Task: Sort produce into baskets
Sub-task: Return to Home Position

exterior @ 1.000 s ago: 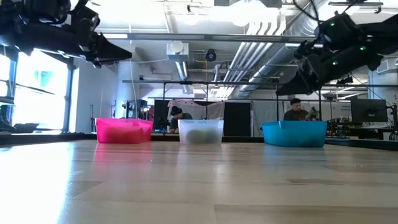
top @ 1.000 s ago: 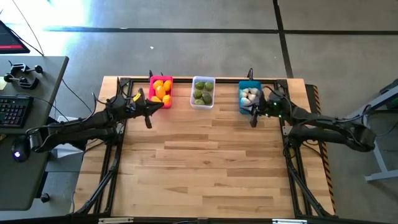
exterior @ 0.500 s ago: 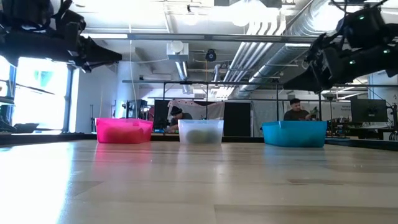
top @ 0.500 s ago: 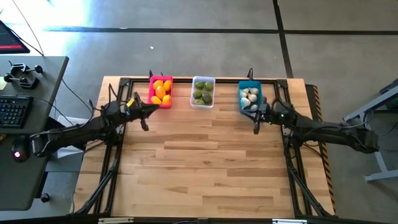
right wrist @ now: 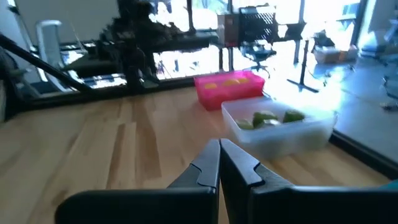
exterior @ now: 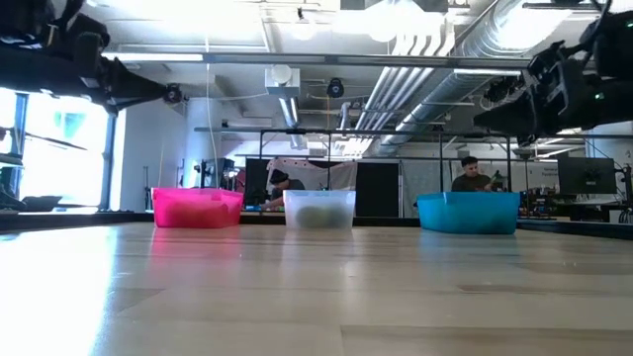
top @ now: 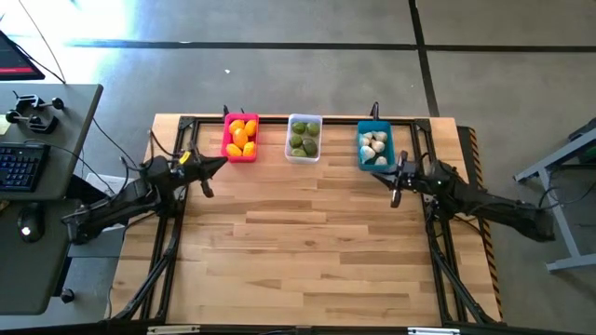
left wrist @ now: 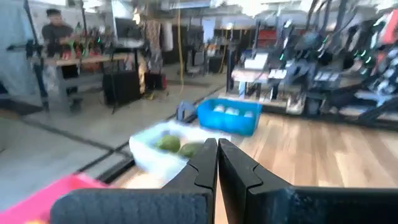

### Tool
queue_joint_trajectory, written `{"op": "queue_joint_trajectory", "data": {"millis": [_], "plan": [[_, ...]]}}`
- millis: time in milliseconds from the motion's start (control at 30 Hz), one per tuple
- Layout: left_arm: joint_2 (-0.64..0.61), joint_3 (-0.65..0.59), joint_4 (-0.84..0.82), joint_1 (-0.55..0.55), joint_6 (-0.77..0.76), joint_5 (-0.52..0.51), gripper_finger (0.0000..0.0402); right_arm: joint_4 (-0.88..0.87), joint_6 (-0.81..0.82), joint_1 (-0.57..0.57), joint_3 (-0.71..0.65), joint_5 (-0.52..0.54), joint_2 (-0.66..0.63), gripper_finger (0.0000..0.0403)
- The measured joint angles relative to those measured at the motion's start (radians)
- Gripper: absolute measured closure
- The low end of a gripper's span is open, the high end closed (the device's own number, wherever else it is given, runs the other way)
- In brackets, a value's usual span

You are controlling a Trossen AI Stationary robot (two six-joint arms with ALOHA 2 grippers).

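Three baskets stand in a row along the table's far edge. The pink basket [top: 240, 138] holds yellow-orange lemons [top: 241, 133]. The translucent white basket [top: 304, 138] holds green limes [top: 302, 140]. The teal basket [top: 374, 145] holds off-white garlic [top: 373, 144]. My left gripper [top: 207, 189] is shut and empty, raised above the table on the near left of the pink basket. My right gripper [top: 395, 199] is shut and empty, raised just on the near right of the teal basket. The left wrist view shows my left gripper [left wrist: 217, 144] shut, the right wrist view my right gripper [right wrist: 219, 144] shut.
The wooden table top [top: 307, 242] lies bare on the near side of the baskets. A desk [top: 37, 177] with a keyboard stands beyond the table's left edge. People [exterior: 473, 176] sit in the room behind the table.
Both arms have drawn back from the baskets. My left gripper has gone toward the table's left and near edges, away from the pink basket. My right gripper has gone toward the right and near edges, away from the teal basket. Both stay raised.
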Motion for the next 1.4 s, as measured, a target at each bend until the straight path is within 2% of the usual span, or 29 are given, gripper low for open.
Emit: {"op": "queue_joint_trajectory", "data": {"millis": [167,333,633,733,967,1100,1400], "plan": [[0.001,-0.006,-0.016,0.0,0.005,-0.016,0.0401,-0.106,-0.01,0.001,0.0,-0.009,-0.138,0.0403],[0.001,-0.015,0.007,0.0,0.015,-0.05,0.0401,-0.102,-0.041,0.035,0.0,-0.007,-0.219,0.0403],[0.001,-0.017,0.007,0.0,-0.035,-0.052,0.0401,-0.116,-0.021,0.079,0.0,0.158,-0.214,0.0403],[0.001,-0.057,0.048,0.0,-0.075,-0.052,0.0401,-0.11,-0.025,0.083,0.0,0.201,-0.213,0.0403],[0.018,-0.083,0.081,0.001,-0.107,-0.01,0.0401,-0.095,-0.05,0.081,0.0,0.312,-0.209,0.0403],[0.034,-0.083,0.078,-0.002,-0.137,0.008,0.0401,-0.096,-0.126,0.082,0.0,0.306,-0.2,0.0403],[0.054,-0.082,0.079,-0.002,-0.14,0.005,0.0402,-0.096,-0.13,0.082,0.0,0.305,-0.2,0.0403]]}}
